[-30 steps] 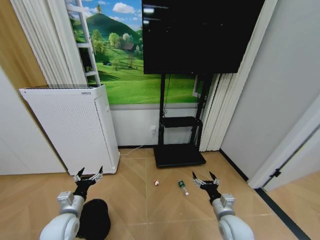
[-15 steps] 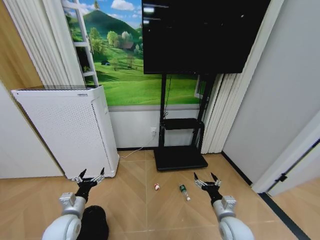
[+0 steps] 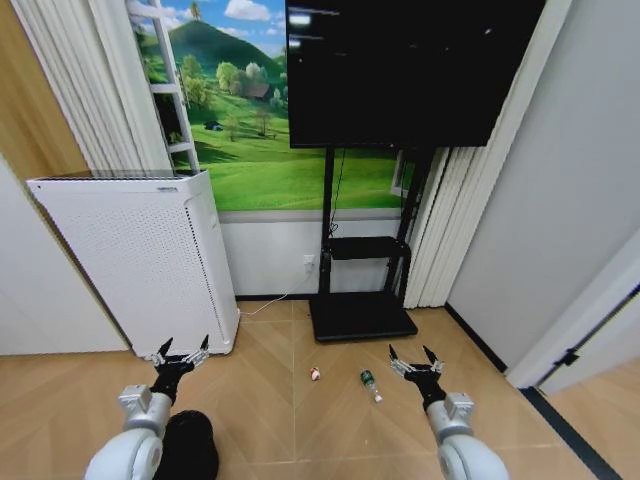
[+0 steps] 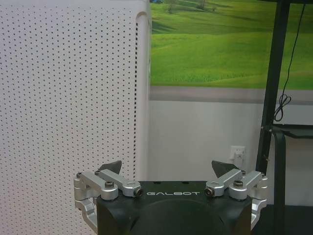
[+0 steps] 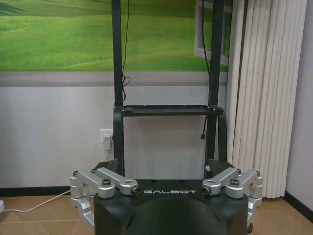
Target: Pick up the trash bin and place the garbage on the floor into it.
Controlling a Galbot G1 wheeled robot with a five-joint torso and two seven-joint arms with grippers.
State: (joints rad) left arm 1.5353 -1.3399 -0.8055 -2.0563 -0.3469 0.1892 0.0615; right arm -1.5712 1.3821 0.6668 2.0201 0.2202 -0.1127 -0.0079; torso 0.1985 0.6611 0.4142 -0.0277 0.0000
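The bin (image 3: 187, 447) stood on the floor just under the left gripper (image 3: 180, 351), whose fingers were spread wide on nothing; the right gripper (image 3: 416, 362) hung equally apart near the bottle (image 3: 369, 382) and a small scrap (image 3: 315, 374). Picking up the bin looked not yet begun, and the next move would call for lowering the left gripper to its rim

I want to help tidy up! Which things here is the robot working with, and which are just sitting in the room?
For the job:
trash bin, beside the left gripper
bottle, near the right gripper
white-and-red scrap

Just there:
white perforated appliance
TV
black stand
curtains
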